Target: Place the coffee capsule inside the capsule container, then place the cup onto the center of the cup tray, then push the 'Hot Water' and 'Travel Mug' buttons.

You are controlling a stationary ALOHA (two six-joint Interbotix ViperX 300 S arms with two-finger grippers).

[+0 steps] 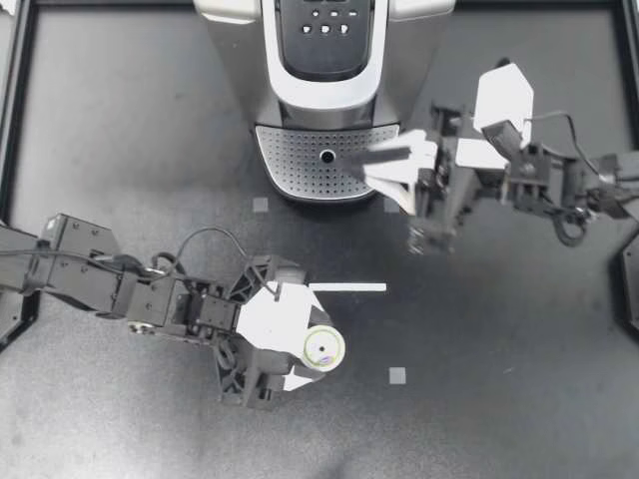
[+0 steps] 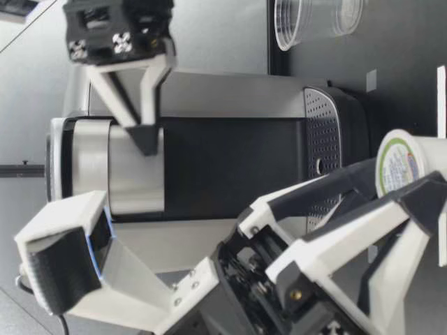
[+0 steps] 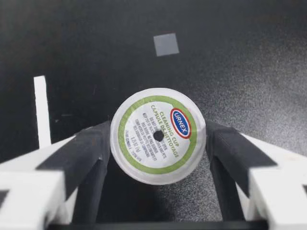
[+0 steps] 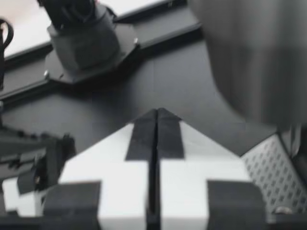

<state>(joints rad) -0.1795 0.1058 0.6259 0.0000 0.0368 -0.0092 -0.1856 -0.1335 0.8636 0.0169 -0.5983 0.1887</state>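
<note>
Left end effector (image 1: 313, 351) grips the capsule (image 1: 324, 346) by its sides (probably light, thin-walled, crushable); right end effector (image 1: 364, 157) clenched, empty.

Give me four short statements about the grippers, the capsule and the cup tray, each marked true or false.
1. My left gripper is shut on the coffee capsule. True.
2. My right gripper is open. False: its fingers are pressed together with nothing between them.
3. A cup stands on the cup tray. False: no cup is on it; only my right gripper's tips hang over it.
4. The coffee capsule has a small hole in the middle of its top. True.
</note>
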